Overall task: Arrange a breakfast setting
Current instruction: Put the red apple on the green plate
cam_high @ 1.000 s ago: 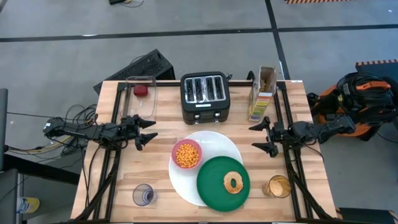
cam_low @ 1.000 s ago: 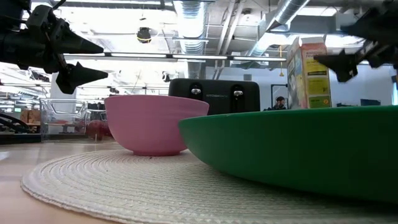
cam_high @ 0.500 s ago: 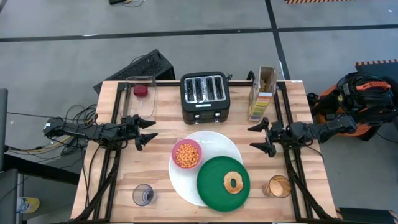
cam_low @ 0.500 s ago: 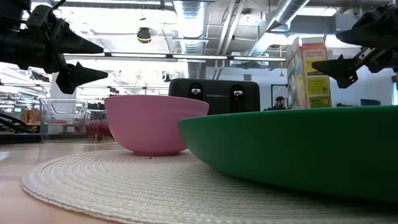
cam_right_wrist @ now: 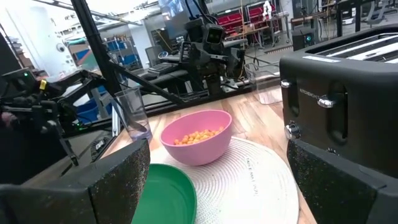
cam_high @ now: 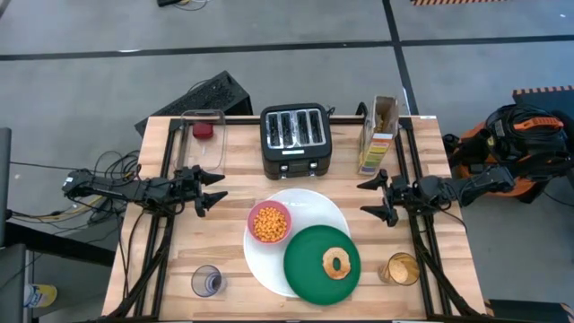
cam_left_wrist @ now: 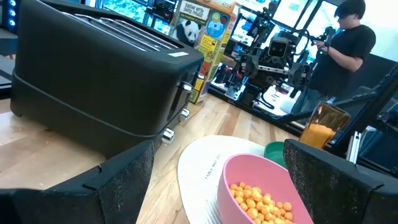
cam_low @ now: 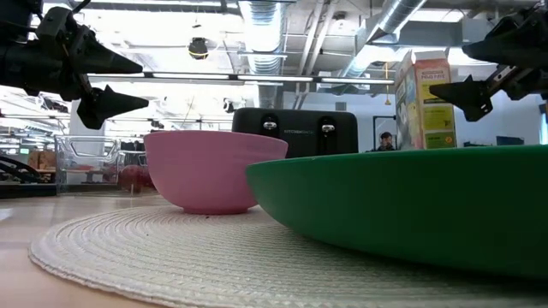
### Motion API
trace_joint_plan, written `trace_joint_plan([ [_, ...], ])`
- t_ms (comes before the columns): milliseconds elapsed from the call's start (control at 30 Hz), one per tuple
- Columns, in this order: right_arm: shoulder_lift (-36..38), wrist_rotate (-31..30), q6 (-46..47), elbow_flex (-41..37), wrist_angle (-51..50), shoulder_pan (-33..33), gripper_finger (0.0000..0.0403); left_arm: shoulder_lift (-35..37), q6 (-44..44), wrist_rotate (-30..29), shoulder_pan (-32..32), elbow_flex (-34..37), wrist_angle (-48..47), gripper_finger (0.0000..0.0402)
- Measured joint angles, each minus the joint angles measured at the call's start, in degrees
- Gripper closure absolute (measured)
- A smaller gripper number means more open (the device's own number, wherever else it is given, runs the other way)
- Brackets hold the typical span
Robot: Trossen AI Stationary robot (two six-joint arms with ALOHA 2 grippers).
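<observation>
wooden table (cam_high: pixel 179 260): toaster (cam_high: pixel 295 139) behind white plate (cam_high: pixel 318 206); cereal box (cam_high: pixel 378 135), probably, beside right gripper (cam_high: pixel 377 197); both fingers apart.

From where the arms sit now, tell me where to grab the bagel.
Grip the bagel across its ring, from straight above: it lies flat on the green plate, so only its top and outer edge are free. The right pincer, open and hovering nearer, seems the better choice; the left pincer waits open, farther off.
</observation>
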State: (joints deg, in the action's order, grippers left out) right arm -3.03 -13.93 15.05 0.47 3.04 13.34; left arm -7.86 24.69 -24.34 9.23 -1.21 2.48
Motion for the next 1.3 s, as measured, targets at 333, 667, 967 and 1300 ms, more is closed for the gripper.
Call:
trace_joint_plan([
  [333,0.0,0.0,0.0,0.0,0.0,0.0,0.0005,0.0,0.2,-3.7,-0.1,0.0,0.1,0.0058],
  [667,0.0,0.0,0.0,-0.1,0.0,0.0,0.0005,0.0,6.8,-5.9,-0.4,0.0,0.3,0.0058],
  [967,0.0,0.0,0.0,-0.1,-0.1,0.0,0.0005,0.0,10.1,-10.2,-1.9,-10.1,-10.4,0.0033],
  [1300,0.0,0.0,0.0,-0.1,-0.1,0.0,0.0005,-2.4,15.3,-21.6,-6.7,-19.0,-21.0,0.0003],
])
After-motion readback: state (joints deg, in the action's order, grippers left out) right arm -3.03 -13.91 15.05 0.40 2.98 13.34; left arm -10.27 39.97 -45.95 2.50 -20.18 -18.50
